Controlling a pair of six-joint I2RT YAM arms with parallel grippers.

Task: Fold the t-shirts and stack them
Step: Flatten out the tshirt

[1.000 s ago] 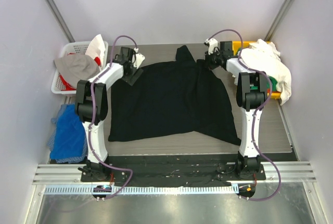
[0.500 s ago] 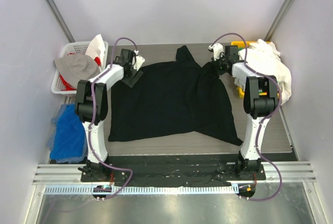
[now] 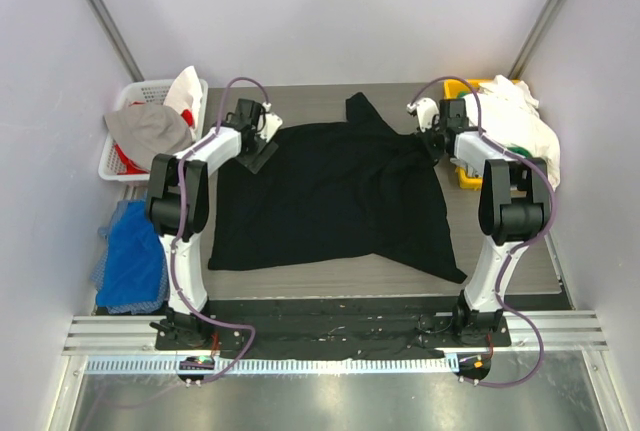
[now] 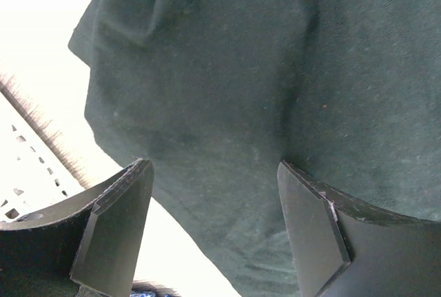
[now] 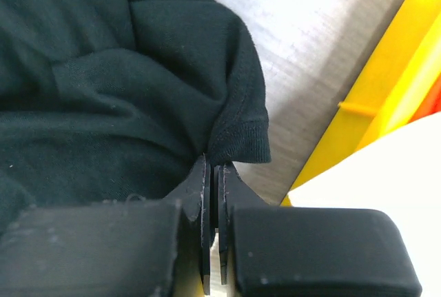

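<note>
Black t-shirt (image 3: 330, 196): spread flat across the middle of the table (image 3: 300, 101).
Left gripper (image 4: 213, 173): jaws wide apart, holding nothing, over the shirt's far-left hem corner.
Right gripper (image 5: 212, 166): pinched tight on the far-right collar end (just beside the yellow bin (image 3: 468, 179)).

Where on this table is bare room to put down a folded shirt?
Bare wood: the far strip between the left pincer and the far sleeve of the black t-shirt; the near strip between its near side and the black mat. Crowded: white basket at left, yellow bin at right, blue cloth near left.
</note>
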